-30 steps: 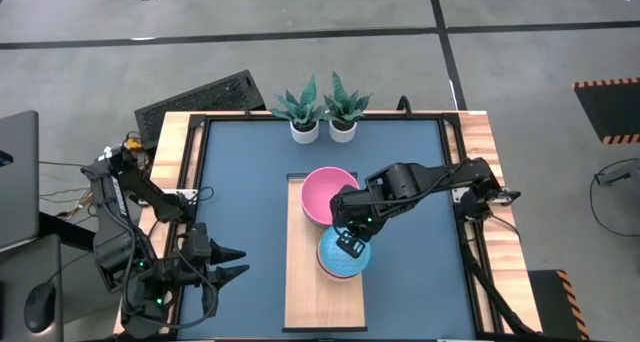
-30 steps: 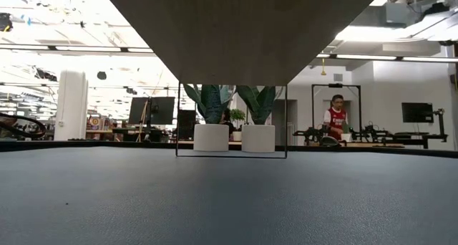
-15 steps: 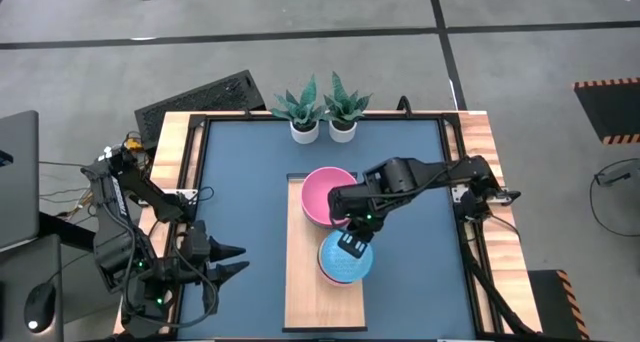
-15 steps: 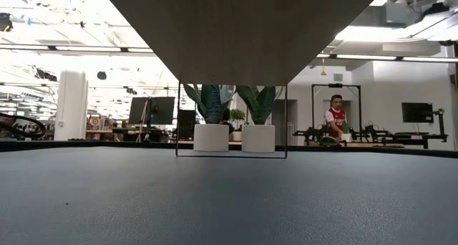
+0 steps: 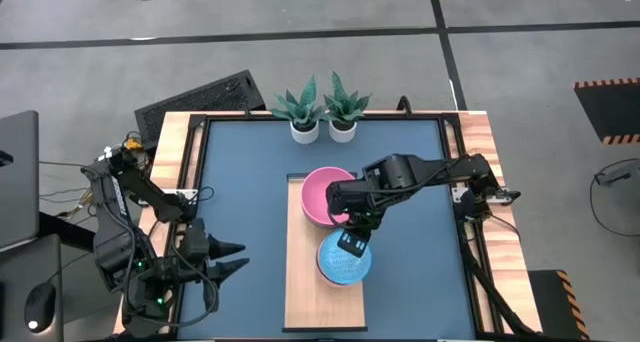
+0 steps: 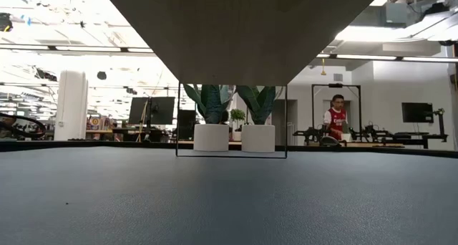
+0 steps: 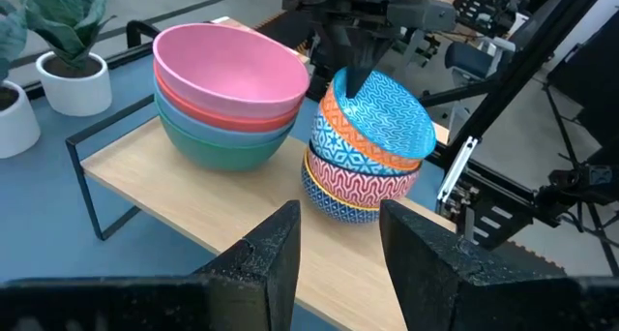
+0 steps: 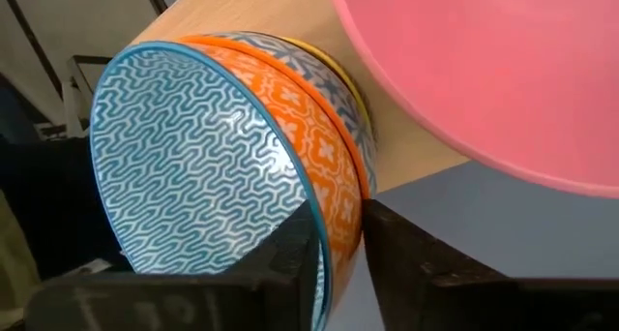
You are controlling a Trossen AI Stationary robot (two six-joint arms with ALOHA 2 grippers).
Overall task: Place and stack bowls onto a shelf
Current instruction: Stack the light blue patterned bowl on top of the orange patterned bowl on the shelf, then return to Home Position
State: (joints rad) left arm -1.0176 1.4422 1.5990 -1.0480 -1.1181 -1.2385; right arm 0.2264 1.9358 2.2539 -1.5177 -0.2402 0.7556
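Bowls, small stack (image 7: 372,142): patterned ones nested on the shelf, blue-lined orange bowl (image 8: 227,166) on top and tilted, red and blue patterned ones under it.
Right gripper (image 5: 352,240): opening at the rim of that top bowl, one finger (image 8: 290,263) inside, the other outside against the orange wall.
Shelf (image 5: 305,292): light wooden board on thin dark legs, directly under the right gripper and running along the blue tabletop (image 5: 240,172).
Bowls, large stack (image 7: 230,94): pink over blue over teal, on the shelf just beyond the gripper, beside the small stack.
Plant pots (image 5: 322,129): two white ones, farther off past the shelf's end.
Left gripper (image 5: 228,262): waiting well apart from the shelf, fingers released.
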